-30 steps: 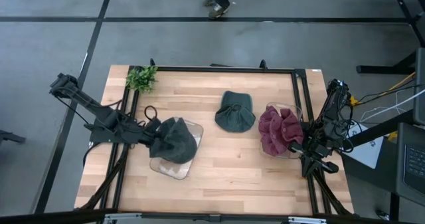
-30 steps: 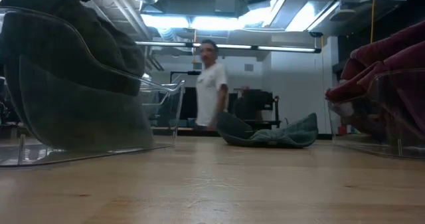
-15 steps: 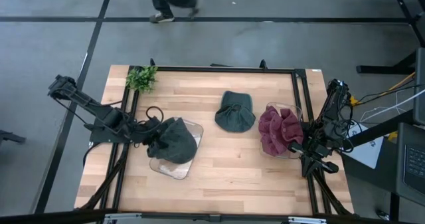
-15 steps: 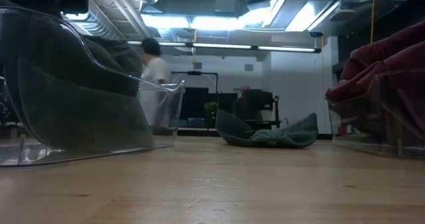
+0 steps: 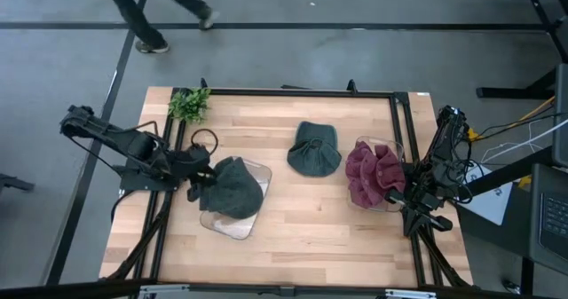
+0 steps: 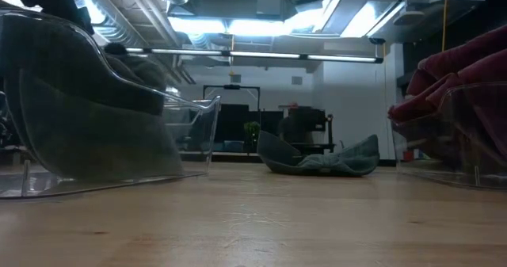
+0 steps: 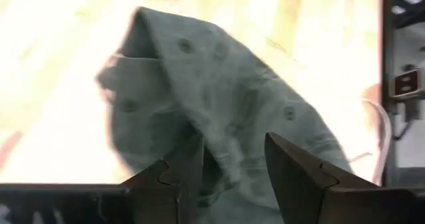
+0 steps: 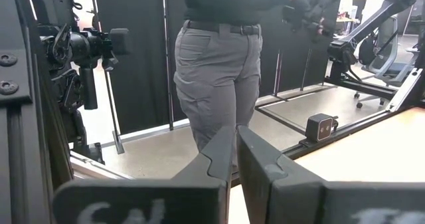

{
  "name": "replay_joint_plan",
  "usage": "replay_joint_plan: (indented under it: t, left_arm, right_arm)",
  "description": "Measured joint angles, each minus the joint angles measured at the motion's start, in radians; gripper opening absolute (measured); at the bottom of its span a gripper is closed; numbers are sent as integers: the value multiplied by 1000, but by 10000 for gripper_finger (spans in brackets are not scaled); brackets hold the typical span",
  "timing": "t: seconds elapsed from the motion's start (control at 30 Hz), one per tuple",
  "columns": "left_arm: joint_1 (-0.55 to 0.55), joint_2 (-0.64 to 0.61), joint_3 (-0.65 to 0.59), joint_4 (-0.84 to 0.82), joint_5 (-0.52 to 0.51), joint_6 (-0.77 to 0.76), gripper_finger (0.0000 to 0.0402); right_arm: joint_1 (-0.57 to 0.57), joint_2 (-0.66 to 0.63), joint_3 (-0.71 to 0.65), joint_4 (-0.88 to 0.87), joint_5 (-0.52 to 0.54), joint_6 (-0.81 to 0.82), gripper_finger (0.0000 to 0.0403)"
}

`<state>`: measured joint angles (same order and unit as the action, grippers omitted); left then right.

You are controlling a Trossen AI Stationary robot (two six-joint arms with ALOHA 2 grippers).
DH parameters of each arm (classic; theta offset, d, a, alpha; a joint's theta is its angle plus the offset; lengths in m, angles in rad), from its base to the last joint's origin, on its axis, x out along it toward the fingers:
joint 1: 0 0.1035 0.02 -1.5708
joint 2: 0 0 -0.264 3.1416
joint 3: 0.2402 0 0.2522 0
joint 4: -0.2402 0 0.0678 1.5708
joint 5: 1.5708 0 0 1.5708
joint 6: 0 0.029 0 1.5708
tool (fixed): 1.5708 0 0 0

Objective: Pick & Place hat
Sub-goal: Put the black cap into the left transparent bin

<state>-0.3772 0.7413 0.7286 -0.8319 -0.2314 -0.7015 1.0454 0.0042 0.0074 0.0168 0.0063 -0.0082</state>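
overhead, wooden table (image 5: 293,219); left hand (image 5: 197,182) parted over grey hat (image 5: 232,188), right hand (image 8: 236,147) closed.

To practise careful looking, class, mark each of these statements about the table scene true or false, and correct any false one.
1. A dark grey hat lies in the clear tray on the left side of the table. True.
2. The left gripper is holding a red hat. False: its fingers are open, with the dark grey hat just ahead of them.
3. A dark green hat lies flat on the table between the two trays. True.
4. The right gripper reaches over the middle of the table. False: the right arm waits at the table's right edge, fingers shut.
5. The plant stands at the table's front right corner. False: it is at the far left corner.
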Motion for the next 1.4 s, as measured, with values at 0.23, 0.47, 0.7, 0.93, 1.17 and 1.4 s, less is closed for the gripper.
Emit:
replay_joint_plan:
  t: [0.23, 0.47, 0.7, 0.93, 1.17, 1.4]
  left_arm:
    - [59, -33, 51, -109, -10, 9, 157]
    - [144, -38, 57, -16, 4, 76, 157]
    - [221, 54, 58, 190, 73, 204, 157]
    - [289, 216, 87, 381, 153, 352, 157]
    - [360, 378, 236, 389, 145, 565, 157]
    - [457, 547, 398, 425, 121, 780, 157]
  right_arm:
    - [0, 0, 0, 0, 0, 0, 24]
    - [0, 0, 0, 0, 0, 0, 24]
    - [0, 0, 0, 0, 0, 0, 24]
    - [0, 0, 0, 0, 0, 0, 24]
    - [0, 0, 0, 0, 0, 0, 24]
    - [0, 0, 0, 0, 0, 0, 24]
